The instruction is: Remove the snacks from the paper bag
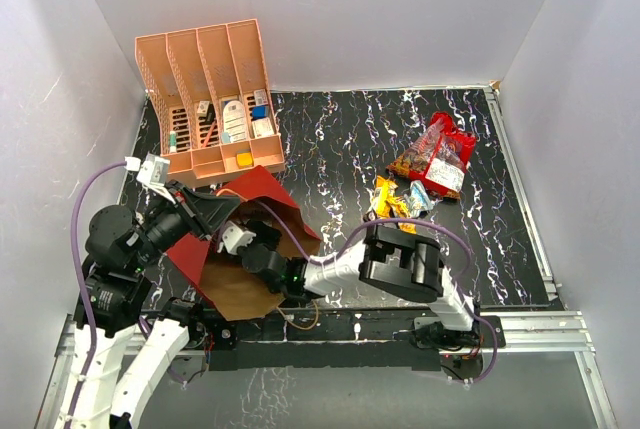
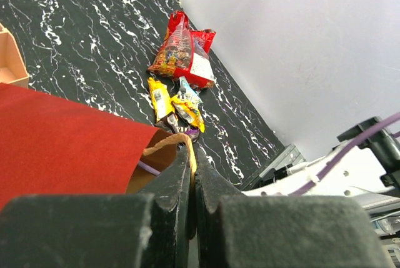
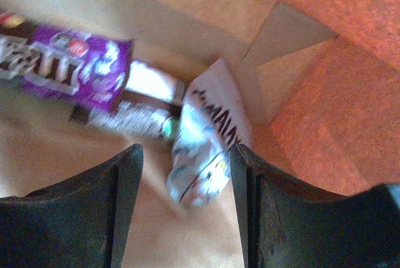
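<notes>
At the near left of the table (image 1: pixel 330 139), just in front of the peach rack (image 1: pixel 200 69), the paper bag (image 1: pixel 265 189) lies tipped over with its brown inside facing the arms. The left gripper (image 1: pixel 215 211) is closed tight on the cord handle of the bag, seemingly to hold the mouth up and wide so that the other arm has room to work. The right gripper (image 1: pixel 245 239) reaches deep inside. Its wrist view is blurred, but it shows the jaws standing apart on either side of a silver-blue packet (image 3: pixel 206 130) on the bag's floor. One finger is at the packet's edge and the other is just clear of it, so it looks bracketed rather than pinched. A purple packet (image 3: pixel 62 62) lies close beside it, with a darker wrapper between them that is too smeared to name. Out on the right half of the table, well apart from the bag, the big red sweets bag (image 1: pixel 440 154) and a cluster of small yellow and orange packets (image 1: pixel 395 199) lie together, probably as a drop spot clear of the bag. At least two snacks remain inside.
</notes>
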